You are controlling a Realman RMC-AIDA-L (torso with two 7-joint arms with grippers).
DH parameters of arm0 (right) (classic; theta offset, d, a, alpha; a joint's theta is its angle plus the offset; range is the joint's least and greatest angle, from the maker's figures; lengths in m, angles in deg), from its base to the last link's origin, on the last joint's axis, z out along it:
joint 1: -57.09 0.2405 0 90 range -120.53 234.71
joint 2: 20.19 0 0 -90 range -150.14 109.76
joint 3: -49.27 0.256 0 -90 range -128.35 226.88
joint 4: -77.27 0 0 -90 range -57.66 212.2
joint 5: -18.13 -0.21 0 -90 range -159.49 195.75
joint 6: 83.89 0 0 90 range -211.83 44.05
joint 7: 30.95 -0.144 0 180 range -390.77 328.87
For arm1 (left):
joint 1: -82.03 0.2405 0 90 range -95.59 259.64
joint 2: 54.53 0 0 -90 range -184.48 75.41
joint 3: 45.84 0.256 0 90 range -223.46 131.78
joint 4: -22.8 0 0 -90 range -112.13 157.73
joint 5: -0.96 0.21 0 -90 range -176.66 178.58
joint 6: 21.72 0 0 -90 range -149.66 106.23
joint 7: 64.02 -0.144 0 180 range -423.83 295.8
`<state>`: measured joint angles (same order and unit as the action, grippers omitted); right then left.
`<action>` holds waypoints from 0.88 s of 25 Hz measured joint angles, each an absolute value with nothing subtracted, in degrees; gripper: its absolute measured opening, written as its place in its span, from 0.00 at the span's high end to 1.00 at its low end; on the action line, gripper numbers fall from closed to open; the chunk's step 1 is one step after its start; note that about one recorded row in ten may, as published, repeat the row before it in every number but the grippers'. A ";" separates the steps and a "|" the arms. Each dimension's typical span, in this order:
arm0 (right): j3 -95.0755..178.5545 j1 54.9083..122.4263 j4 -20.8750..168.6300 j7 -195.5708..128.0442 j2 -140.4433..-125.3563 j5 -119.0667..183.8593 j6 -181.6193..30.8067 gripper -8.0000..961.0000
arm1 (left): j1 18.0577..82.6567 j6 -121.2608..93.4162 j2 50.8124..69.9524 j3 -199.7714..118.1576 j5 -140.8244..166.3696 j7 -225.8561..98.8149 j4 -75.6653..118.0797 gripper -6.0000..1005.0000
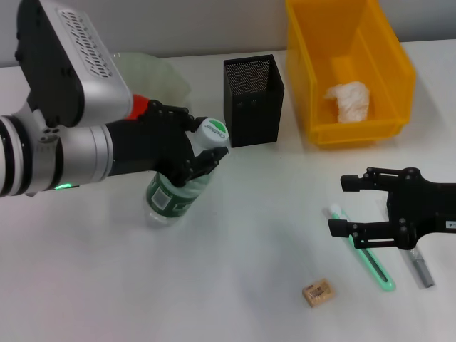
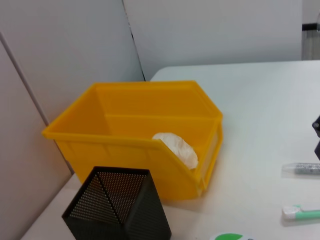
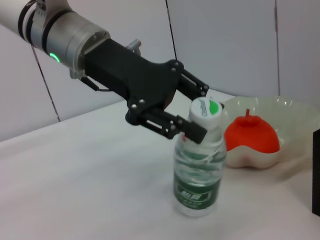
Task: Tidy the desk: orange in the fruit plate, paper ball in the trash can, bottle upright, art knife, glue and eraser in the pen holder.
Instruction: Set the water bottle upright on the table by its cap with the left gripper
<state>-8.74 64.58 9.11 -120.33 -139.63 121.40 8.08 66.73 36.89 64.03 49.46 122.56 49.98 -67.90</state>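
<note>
In the head view, the left gripper (image 1: 203, 153) is squeezing the neck of the bottle (image 1: 178, 189), just under its white-and-green cap. It is holding near the top, likely so the bottle can be stood on its bottom. The bottle is standing close to upright, in front of the fruit plate (image 1: 160, 75) and to the left of the pen holder (image 1: 253, 100). The right gripper (image 1: 370, 206) is hovering over the table with its fingers spread wide and nothing in them. Below it are lying a green and white stick, which may be the art knife (image 1: 367, 256), and a grey stick, which may be the glue (image 1: 420, 269). The eraser (image 1: 318, 293) is sitting alone nearer the front edge. The paper ball (image 1: 349, 100) is resting inside the trash can (image 1: 349, 68).

The left wrist view is showing no fingers of its own. It is looking into the trash can (image 2: 125, 125) with the paper ball (image 2: 176, 149) in it, and past the pen holder (image 2: 117, 207), whose open top looks empty from here.

The right wrist view is showing the left gripper (image 3: 197, 122) clamped on the bottle (image 3: 199, 175) from the side. Only here can the orange (image 3: 250, 135) be seen properly, sitting in the fruit plate (image 3: 270, 107).
</note>
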 joint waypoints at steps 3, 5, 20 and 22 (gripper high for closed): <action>-8.74 64.63 9.38 -120.33 -139.63 121.40 8.12 0.14 | 67.18 36.68 64.03 48.73 122.07 49.74 -68.06 0.55; -8.75 64.71 9.44 -120.33 -139.63 121.40 8.13 0.14 | 67.57 36.56 64.03 48.30 121.55 49.32 -68.06 0.55; -9.05 64.93 9.61 -120.33 -139.63 121.40 8.22 0.14 | 69.87 36.28 64.03 45.33 116.69 45.32 -66.89 0.55; -9.13 64.98 9.60 -120.33 -139.63 121.40 8.19 0.14 | 69.97 36.22 64.03 45.29 116.68 45.32 -66.84 0.55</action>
